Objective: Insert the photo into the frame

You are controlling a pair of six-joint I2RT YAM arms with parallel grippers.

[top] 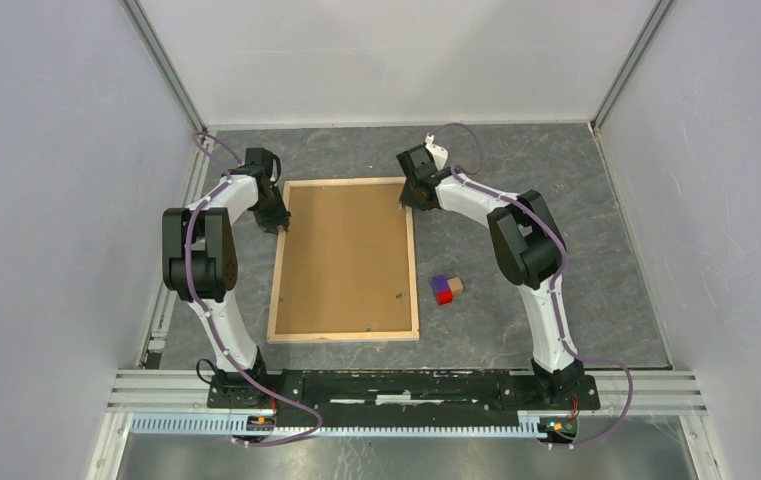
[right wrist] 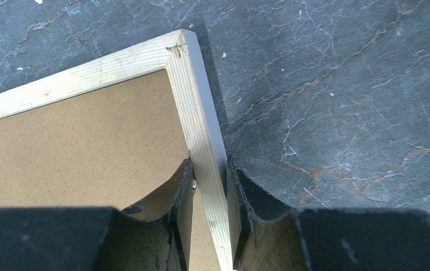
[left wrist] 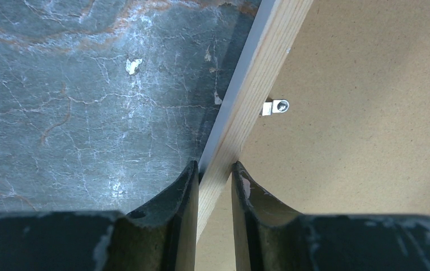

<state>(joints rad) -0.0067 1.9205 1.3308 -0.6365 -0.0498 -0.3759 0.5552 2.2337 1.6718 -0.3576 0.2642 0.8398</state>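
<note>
The frame (top: 344,335) lies flat on the dark marbled table with its back up, and a plain brown backing board (top: 346,255) fills it. The photo is hidden. My left gripper (top: 278,218) is at the far part of the left slat. In the left wrist view its jaws (left wrist: 215,166) are shut on that slat (left wrist: 263,62), one finger outside and one over the board. My right gripper (top: 411,200) is near the far right corner. In the right wrist view its jaws (right wrist: 208,164) are shut on the right slat (right wrist: 190,96).
A small metal clip (left wrist: 276,106) sticks out from the left slat over the board. A cluster of small coloured blocks (top: 446,289) sits on the table right of the frame. Pale walls enclose the table, and a metal rail (top: 406,385) runs along the near edge.
</note>
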